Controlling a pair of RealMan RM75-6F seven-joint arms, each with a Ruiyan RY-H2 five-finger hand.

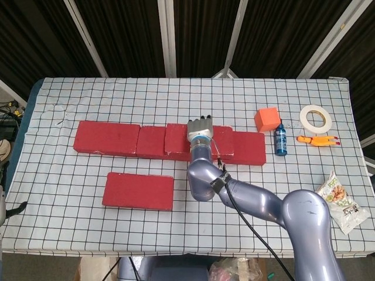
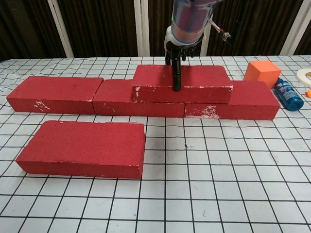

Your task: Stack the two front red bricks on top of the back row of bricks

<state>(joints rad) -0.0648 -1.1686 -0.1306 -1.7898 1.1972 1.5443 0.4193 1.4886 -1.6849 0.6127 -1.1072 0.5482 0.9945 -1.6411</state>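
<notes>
Red, white-chipped stacked brick (image 2: 194, 82) sits level, right hand (image 2: 177, 48) fingers (image 2: 177, 77) open around it.

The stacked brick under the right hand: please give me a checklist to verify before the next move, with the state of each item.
1. Stacked brick rests across two back-row bricks: ok.
2. Its long edge lines up with the row: ok.
3. Right hand free of the brick: not ok, a finger lies down its front face.
4. Front brick clear for pickup: ok.
5. Left hand ready: ok, open at the table's left edge.

Grid-cloth table (image 1: 88, 222); back brick row (image 2: 56, 93); front brick (image 2: 82, 148); orange cube (image 1: 267, 119); tape roll (image 1: 315, 117)
</notes>
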